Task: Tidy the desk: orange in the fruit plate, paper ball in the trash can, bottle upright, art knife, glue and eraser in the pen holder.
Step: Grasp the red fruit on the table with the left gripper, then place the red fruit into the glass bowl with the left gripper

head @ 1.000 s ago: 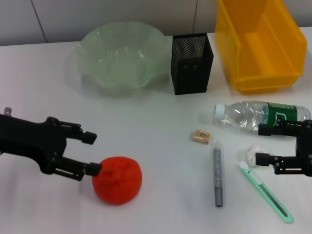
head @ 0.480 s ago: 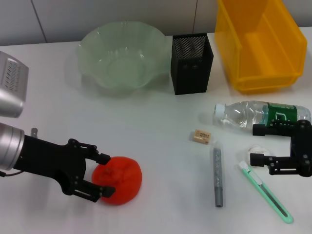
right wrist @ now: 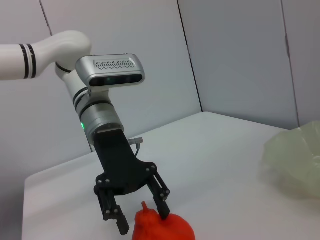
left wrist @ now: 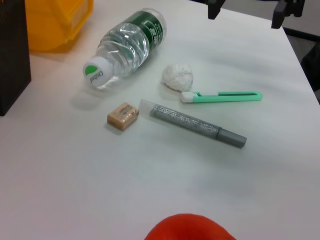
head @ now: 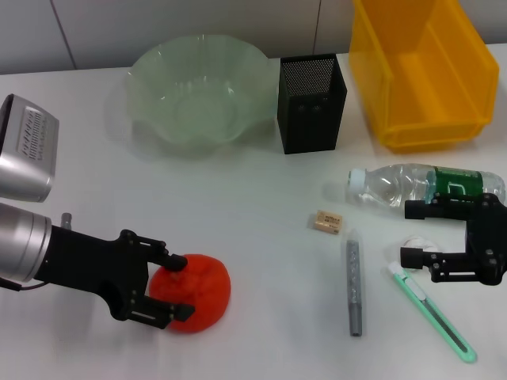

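Note:
The orange (head: 202, 289) lies at the table's front left. My left gripper (head: 180, 286) is open, its two fingers astride the orange's left side; the right wrist view shows this gripper (right wrist: 142, 216) over the orange (right wrist: 162, 229). My right gripper (head: 408, 233) is open high above the table and the small white paper ball (head: 417, 245), which is partly hidden behind its fingers. The clear bottle (head: 420, 186) lies on its side just behind. The eraser (head: 327, 222), grey glue stick (head: 354, 281) and green art knife (head: 432, 313) lie on the table. The left wrist view shows the paper ball (left wrist: 177, 76) and bottle (left wrist: 127, 47).
A pale green glass fruit plate (head: 150, 71) stands at the back centre-left. The black mesh pen holder (head: 311, 103) stands to its right. The yellow bin (head: 424, 71) is at the back right.
My left gripper has moved right, so its fingers now straddle the orange. My right gripper has shifted a little left toward the paper ball.

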Robot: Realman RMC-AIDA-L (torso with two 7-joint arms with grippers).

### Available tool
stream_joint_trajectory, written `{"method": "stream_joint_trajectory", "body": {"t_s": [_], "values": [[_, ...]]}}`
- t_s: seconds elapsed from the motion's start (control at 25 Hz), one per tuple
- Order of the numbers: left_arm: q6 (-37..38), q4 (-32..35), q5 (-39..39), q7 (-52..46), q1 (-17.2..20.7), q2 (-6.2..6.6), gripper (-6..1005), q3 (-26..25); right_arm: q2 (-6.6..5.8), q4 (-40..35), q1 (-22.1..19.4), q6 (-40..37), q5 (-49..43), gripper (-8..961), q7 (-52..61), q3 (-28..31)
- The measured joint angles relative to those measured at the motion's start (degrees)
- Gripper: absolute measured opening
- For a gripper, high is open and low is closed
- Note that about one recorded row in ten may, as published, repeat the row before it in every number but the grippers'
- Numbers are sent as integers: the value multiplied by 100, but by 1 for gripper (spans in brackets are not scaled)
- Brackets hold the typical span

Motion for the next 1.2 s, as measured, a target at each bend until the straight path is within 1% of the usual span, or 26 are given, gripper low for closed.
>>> {"method": "stream_joint_trajectory", "body": {"t_s": [0.28,0.52,0.72,0.84,1.0,1.2], "values": [[0,1,-233,185,86,9,707,13,1,0,-1,21,-1,775,0,34],[-2,0,-203,183,57,14,513,29,1,0,-4,23,1,776,4,54],[-3,0,-209,181,60,13,271,24,2,0,0,23,11,775,5,55],[-2,2,-277,174,74,24,204,-62,2,0,5,22,18,775,8,55],[165,73,-367,71,4,52,189,-267,8,0,12,21,22,775,15,55],[434,692,-454,-359,-244,61,170,-896,21,1,15,21,25,776,20,54]]}}
